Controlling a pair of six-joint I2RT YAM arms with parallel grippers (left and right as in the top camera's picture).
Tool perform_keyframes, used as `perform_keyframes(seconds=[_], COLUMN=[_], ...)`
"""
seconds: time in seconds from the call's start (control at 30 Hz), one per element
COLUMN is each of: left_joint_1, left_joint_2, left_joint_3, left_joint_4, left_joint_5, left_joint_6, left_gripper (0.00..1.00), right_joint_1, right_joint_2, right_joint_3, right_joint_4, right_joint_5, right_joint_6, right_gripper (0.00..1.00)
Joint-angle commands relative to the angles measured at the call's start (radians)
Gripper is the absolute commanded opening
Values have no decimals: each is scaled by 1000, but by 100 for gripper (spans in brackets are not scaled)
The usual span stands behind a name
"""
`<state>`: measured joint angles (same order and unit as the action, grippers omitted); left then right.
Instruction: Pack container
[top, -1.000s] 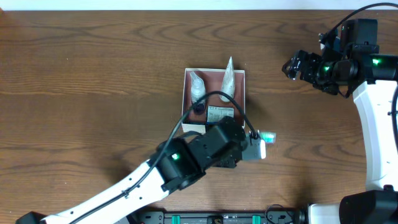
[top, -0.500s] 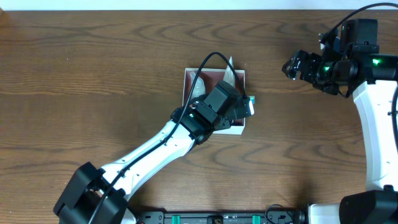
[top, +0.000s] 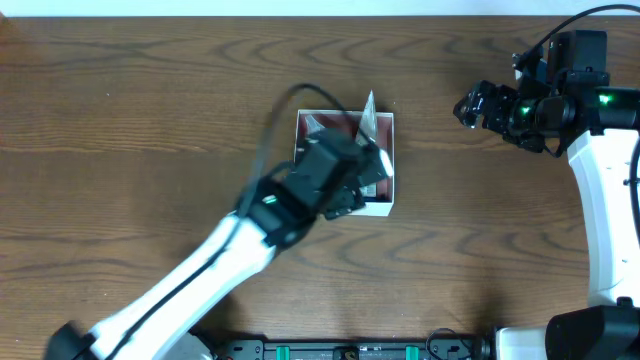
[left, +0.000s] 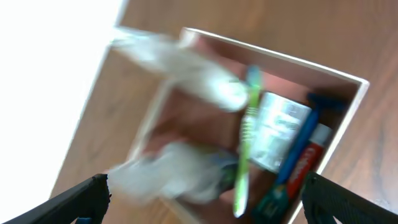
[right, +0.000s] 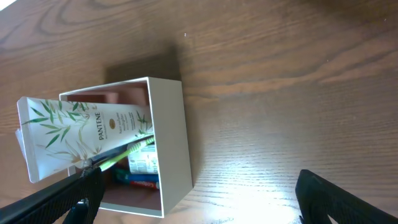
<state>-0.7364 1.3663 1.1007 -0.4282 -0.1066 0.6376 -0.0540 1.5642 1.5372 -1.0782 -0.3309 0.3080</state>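
Left gripper (left: 205, 193) hangs above the container (right: 169, 140), jaws spread wide, empty. Right gripper (right: 199, 190), likewise spread, sits well apart.

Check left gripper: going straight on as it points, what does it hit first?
Likely the green toothbrush, lying topmost in the box. The left gripper is open and aimed into it. The picture is blurry and depth is unclear, so this is not certain.

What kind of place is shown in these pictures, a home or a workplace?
Probably a robotics test bench, not a home: a left arm and a right arm work at a wooden table, where a white container holds toiletries such as a toothbrush and a Pantene tube.
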Motion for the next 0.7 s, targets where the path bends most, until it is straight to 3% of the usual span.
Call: perform_keyframes(seconds=[0.0,0.37,0.5,0.67], left_joint_1=[101,665,789,846], left_joint_2=[-118,-138,-90,-46], left_joint_3=[10,10,10,10], left_joint_4=[-33,-111,-129,-133], left_joint_5=[-22,-51,-51,-51], left_joint_6=[-152,-710,-803,-812], left_gripper=[98,98,98,97], right_joint_1=[-5,-5,-5,-5], right_joint_2=[-2,-2,-2,-2], right_joint_3=[7,7,7,7], right_joint_4=[1,0,0,0], right_joint_5=[-10,-10,-10,-10], right_joint_6=[13,13,13,13], right_gripper=[99,99,99,99])
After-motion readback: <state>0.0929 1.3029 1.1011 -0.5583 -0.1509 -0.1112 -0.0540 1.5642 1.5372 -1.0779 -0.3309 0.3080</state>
